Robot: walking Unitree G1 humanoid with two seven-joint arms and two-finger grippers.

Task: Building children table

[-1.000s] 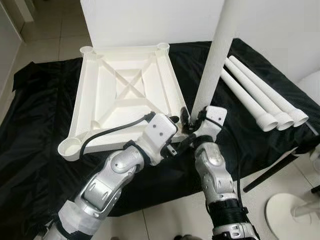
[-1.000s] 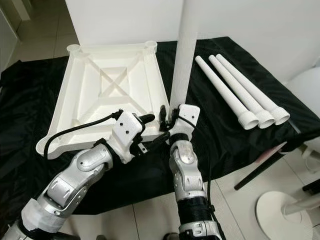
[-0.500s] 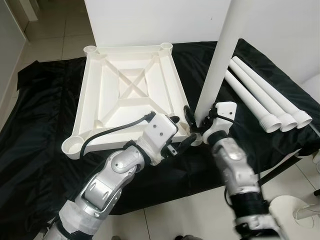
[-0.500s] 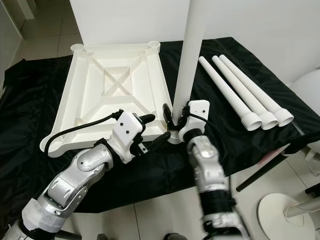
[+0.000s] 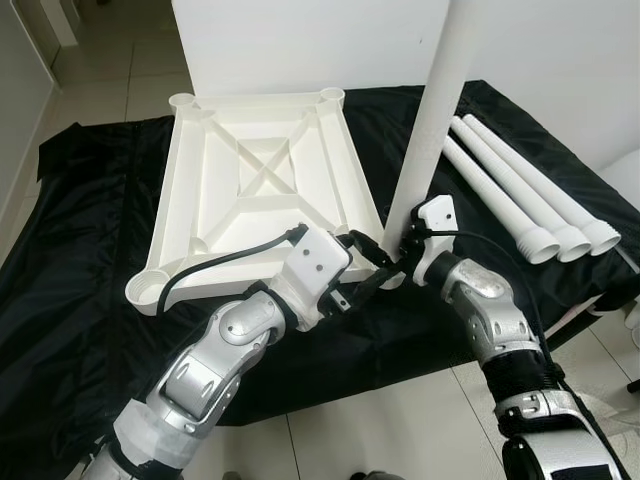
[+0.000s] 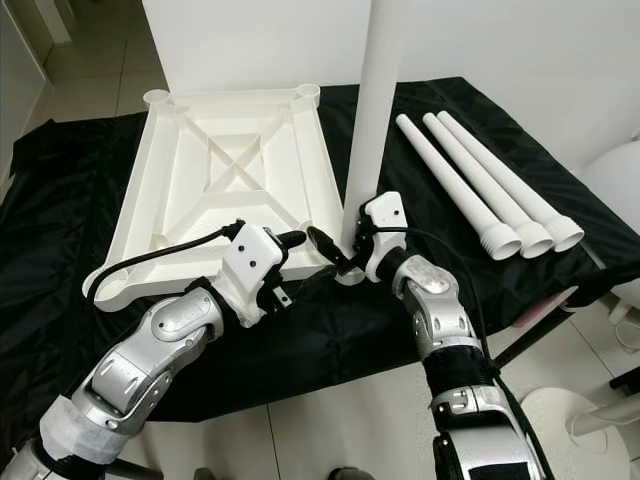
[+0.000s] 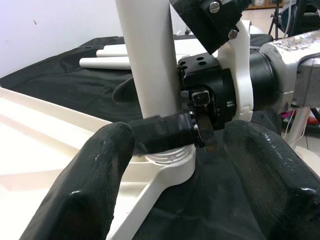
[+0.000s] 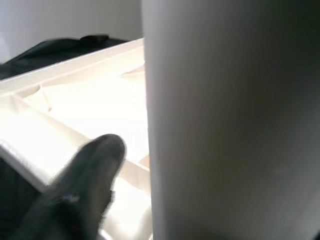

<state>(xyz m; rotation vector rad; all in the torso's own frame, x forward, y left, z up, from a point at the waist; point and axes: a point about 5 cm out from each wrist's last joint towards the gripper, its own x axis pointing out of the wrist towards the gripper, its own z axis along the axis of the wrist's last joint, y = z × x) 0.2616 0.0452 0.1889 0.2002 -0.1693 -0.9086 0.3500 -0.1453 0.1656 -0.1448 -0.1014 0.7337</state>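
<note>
1. The upturned white tabletop [image 5: 260,190] lies on the black-draped worktop [image 5: 80,300].
2. The right hand [image 6: 345,250] is open around a leg [image 6: 375,110] standing upright in the tabletop's near corner socket.
3. The left hand [image 7: 175,165] is spread wide just beside that socket.
4. Three spare legs [image 5: 520,195] lie to the right.

1. A black cloth [image 5: 80,250] is spread out in front of me, rumpled, with its near edge hanging over the floor.
2. A pale tiled floor [image 5: 100,70] lies beyond and below the cloth.
3. A white wall panel [image 5: 300,40] stands upright behind the cloth.
4. On my right, a round white stand base [image 6: 560,420] sits on the tiles.
</note>
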